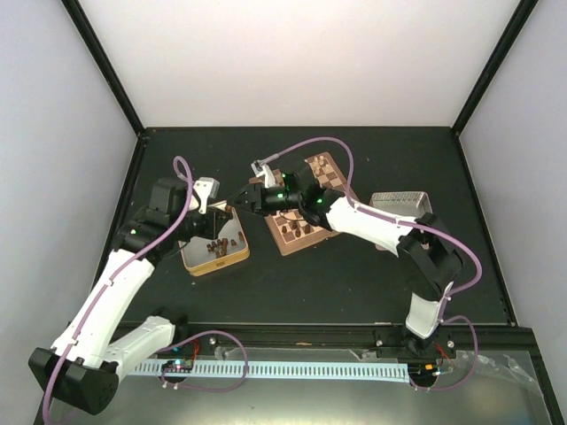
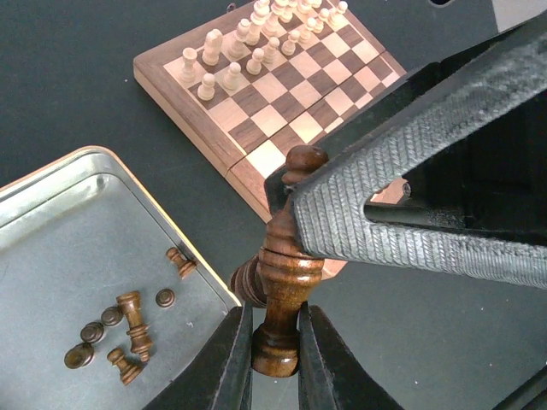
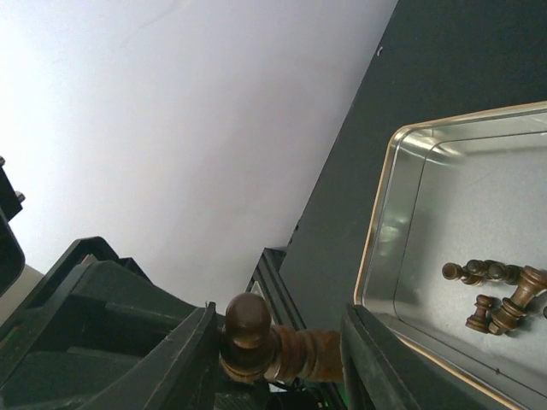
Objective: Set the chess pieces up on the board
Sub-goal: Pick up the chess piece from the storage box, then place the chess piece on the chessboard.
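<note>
The dark-brown chessman (image 2: 286,269) is clamped by its base in the left gripper (image 2: 275,323), whose jaws are drawn in narrow and tight against the wood on both sides. It is held in the air above the dark table (image 2: 68,94), between the open metal tin (image 2: 77,248) and the board (image 2: 295,102). The right gripper (image 3: 278,337) meets it from the opposite side. Its jaws are partly apart, with the piece's rounded head and neck lying between them. In the left wrist view one ribbed finger (image 2: 410,171) crosses the neck just under the head. Whether these jaws press on the wood or only flank it cannot be told. More dark chess pieces (image 2: 128,333) lie tumbled together on the tin's floor. Pale chessmen (image 2: 248,43) stand in rows at the far side of the board, and dark ones stand on the near squares.
</note>
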Action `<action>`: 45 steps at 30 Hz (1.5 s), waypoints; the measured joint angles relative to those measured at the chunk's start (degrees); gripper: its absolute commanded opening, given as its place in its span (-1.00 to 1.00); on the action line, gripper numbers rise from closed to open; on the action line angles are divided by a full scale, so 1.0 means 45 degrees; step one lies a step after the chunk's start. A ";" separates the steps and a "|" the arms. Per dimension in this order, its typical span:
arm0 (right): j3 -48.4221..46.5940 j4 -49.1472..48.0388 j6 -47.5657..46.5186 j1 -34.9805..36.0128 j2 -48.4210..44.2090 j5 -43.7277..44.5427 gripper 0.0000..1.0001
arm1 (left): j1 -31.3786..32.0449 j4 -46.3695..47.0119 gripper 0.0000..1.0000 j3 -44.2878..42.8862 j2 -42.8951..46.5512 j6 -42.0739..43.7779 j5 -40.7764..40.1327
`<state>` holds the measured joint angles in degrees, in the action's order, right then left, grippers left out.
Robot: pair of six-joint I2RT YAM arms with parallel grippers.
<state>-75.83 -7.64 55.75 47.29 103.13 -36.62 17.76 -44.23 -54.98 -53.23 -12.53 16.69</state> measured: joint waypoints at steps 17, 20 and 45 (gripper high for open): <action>-0.0131 -0.0913 0.0704 0.0000 0.0393 -0.0277 -0.97 | 0.0000 -0.0078 -0.95 0.0277 0.0087 -0.0024 -0.0350; -0.0131 -0.0923 0.0403 0.0000 0.0403 -0.0185 -0.98 | 0.0000 -0.0087 -0.96 0.0277 0.0078 -0.0068 -0.0534; 0.0442 0.4634 -0.6518 -0.0617 -0.0529 0.9704 -0.86 | 0.0000 -0.1103 -0.95 0.0272 -0.1870 -0.0792 -0.1899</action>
<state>-73.84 13.21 26.41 44.51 100.75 7.05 17.76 -49.19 -53.76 -61.65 -16.10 8.14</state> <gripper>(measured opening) 0.074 0.135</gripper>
